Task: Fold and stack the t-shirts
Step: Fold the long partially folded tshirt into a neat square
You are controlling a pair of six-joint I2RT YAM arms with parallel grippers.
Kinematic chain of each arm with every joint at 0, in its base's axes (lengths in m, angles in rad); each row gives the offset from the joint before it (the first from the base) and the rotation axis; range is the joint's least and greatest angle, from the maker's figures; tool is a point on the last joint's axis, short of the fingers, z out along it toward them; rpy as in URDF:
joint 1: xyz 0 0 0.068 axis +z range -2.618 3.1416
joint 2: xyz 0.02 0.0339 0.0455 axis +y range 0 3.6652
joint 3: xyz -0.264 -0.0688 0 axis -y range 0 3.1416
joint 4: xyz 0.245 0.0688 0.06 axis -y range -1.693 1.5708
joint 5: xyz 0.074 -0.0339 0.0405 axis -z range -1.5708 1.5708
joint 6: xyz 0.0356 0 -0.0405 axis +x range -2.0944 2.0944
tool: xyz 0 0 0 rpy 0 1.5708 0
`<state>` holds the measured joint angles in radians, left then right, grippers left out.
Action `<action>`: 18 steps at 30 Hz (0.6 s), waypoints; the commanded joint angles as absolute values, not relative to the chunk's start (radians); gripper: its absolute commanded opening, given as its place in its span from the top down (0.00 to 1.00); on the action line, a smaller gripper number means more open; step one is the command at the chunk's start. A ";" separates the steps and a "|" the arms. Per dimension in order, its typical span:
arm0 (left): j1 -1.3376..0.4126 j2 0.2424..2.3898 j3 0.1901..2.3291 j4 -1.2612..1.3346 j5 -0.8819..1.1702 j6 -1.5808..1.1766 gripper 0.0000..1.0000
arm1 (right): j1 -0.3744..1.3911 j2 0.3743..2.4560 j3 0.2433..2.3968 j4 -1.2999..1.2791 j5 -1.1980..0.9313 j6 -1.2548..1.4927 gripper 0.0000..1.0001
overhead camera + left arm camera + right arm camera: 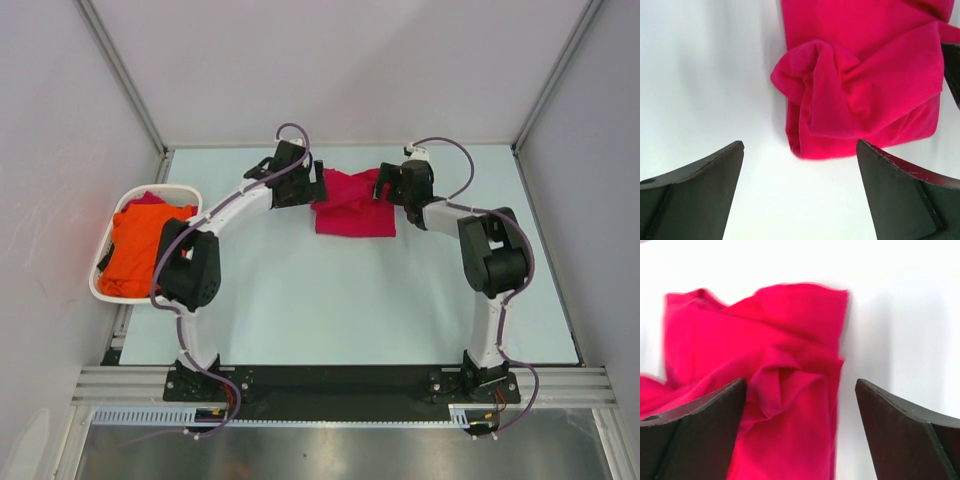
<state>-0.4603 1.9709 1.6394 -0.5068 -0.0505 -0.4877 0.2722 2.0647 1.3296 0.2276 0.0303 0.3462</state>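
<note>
A crimson t-shirt [354, 208] lies folded into a rough rectangle at the back middle of the table, with rumpled flaps on top [840, 75] [785, 375]. At its left edge hovers my left gripper [318, 186], open, with bare table between its fingers [800, 150]. My right gripper [384, 186] stands open over the shirt's right edge; cloth lies loose under its left finger [700, 415] and is not pinched. An orange t-shirt [140, 250] lies bunched in the white basket [103, 290] at the left.
The basket sits at the table's left edge, beside the left arm's elbow [188, 270]. Grey walls enclose the table on three sides. The right arm's elbow [492, 255] stands right of centre.
</note>
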 commanded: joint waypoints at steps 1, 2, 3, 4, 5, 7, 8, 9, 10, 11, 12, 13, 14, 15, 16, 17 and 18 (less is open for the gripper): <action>-0.485 1.801 1.516 -0.347 -0.109 -0.463 0.00 | 0.339 1.833 1.171 0.501 0.216 0.298 0.03; -0.488 1.781 1.481 -0.336 -0.118 -0.460 0.00 | 0.345 1.807 1.122 0.515 0.221 0.296 0.03; -0.495 1.763 1.465 -0.319 -0.136 -0.454 0.00 | 0.348 1.777 1.102 0.517 0.224 0.299 0.03; -0.500 1.729 1.454 -0.313 -0.143 -0.440 0.00 | 0.356 1.729 1.083 0.517 0.219 0.305 0.05; -0.505 1.717 1.434 -0.305 -0.146 -0.434 0.00 | 0.359 1.701 1.062 0.518 0.218 0.310 0.06; -0.518 1.695 1.422 -0.293 -0.134 -0.422 0.05 | 0.370 1.634 1.005 0.522 0.215 0.310 0.11; -0.529 1.694 1.414 -0.291 -0.133 -0.417 0.16 | 0.373 1.615 0.991 0.515 0.218 0.308 0.13; -0.532 1.692 1.413 -0.288 -0.135 -0.414 0.20 | 0.379 1.599 0.973 0.506 0.228 0.310 0.15; -0.537 1.693 1.410 -0.288 -0.133 -0.413 0.26 | 0.385 1.570 0.970 0.499 0.250 0.308 0.18; -0.546 1.695 1.407 -0.287 -0.133 -0.413 0.69 | 0.388 1.559 0.966 0.477 0.250 0.305 0.21; -0.548 1.697 1.404 -0.285 -0.133 -0.422 0.92 | 0.393 1.548 0.963 0.469 0.249 0.304 0.25; -0.549 1.704 1.404 -0.285 -0.114 -0.423 1.00 | 0.402 1.539 0.962 0.471 0.229 0.296 0.42; -0.554 1.709 1.396 -0.278 -0.098 -0.423 1.00 | 0.406 1.539 0.965 0.454 0.213 0.288 0.61; -0.557 1.723 1.394 -0.261 -0.085 -0.420 1.00 | 0.411 1.542 0.974 0.443 0.207 0.293 0.86; -0.561 1.736 1.402 -0.258 -0.063 -0.420 1.00 | 0.414 1.545 0.985 0.418 0.190 0.299 1.00; -0.563 1.752 1.411 -0.255 -0.055 -0.419 1.00 | 0.414 1.567 0.992 0.405 0.166 0.310 1.00; -0.566 1.788 1.423 -0.255 -0.049 -0.426 1.00 | 0.416 1.581 0.999 0.400 0.116 0.314 1.00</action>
